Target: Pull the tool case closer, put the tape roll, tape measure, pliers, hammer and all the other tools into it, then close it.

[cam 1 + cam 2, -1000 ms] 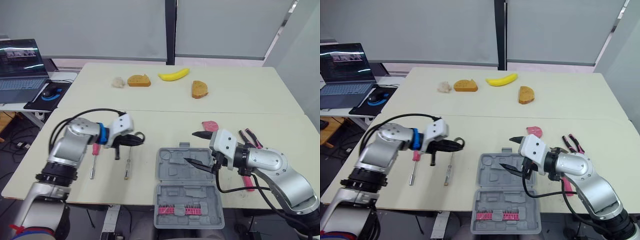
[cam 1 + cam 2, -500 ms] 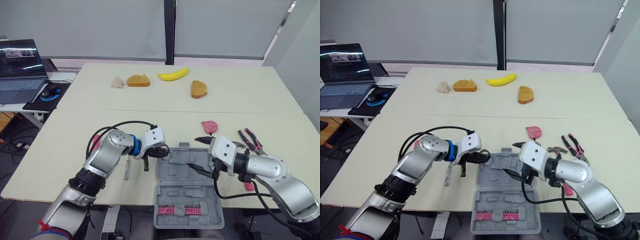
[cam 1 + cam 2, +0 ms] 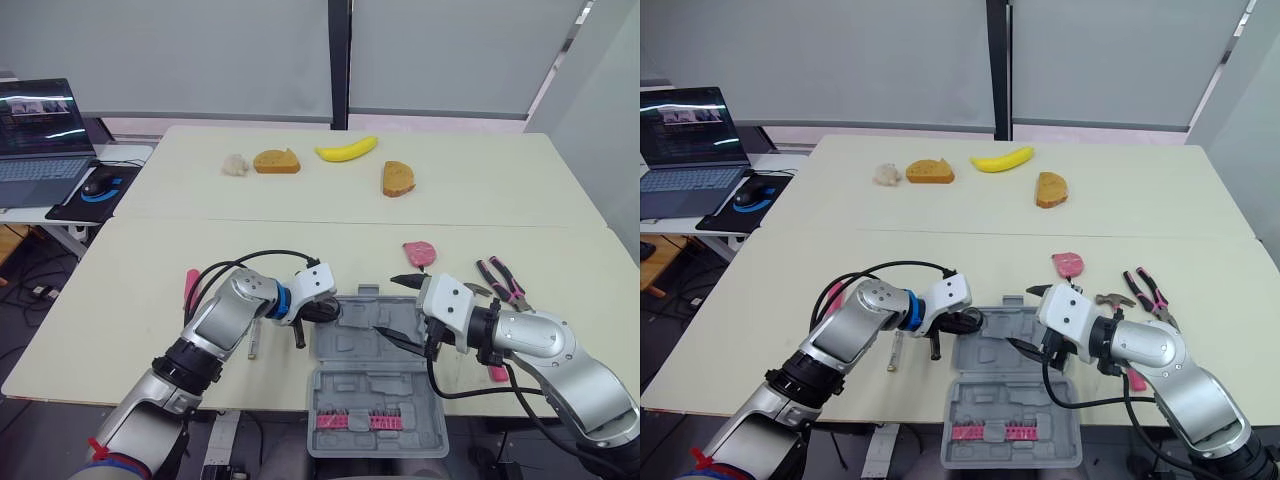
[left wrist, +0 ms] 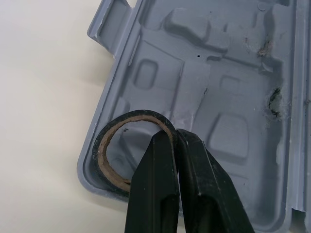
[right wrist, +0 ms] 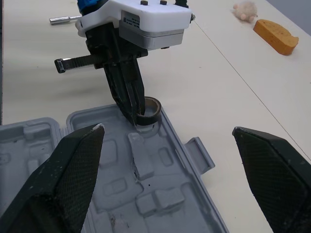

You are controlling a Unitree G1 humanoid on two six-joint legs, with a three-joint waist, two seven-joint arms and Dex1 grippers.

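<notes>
The grey tool case (image 3: 375, 385) lies open at the table's front edge. My left gripper (image 3: 322, 312) is shut on the rim of the black tape roll (image 4: 103, 154), which sits at the far left corner of the case's tray (image 4: 218, 97). The roll (image 5: 151, 104) seems to touch the tray wall. My right gripper (image 3: 398, 310) hangs open over the tray's right side, holding nothing. A pink tape measure (image 3: 420, 251), pink-handled pliers (image 3: 500, 277) and a hammer head (image 3: 1110, 299) lie right of the case. Two screwdrivers (image 3: 256, 335) (image 3: 190, 288) lie to its left.
A banana (image 3: 347, 149), two bread pieces (image 3: 277, 161) (image 3: 398, 179) and a small pale lump (image 3: 235, 165) sit on the far table. A laptop (image 3: 40, 130) and a mouse (image 3: 98, 184) stand on a side desk at the left.
My left gripper has carried the tape roll rightwards from above the screwdrivers to the case's far left corner. The right gripper shifted slightly and stayed open.
</notes>
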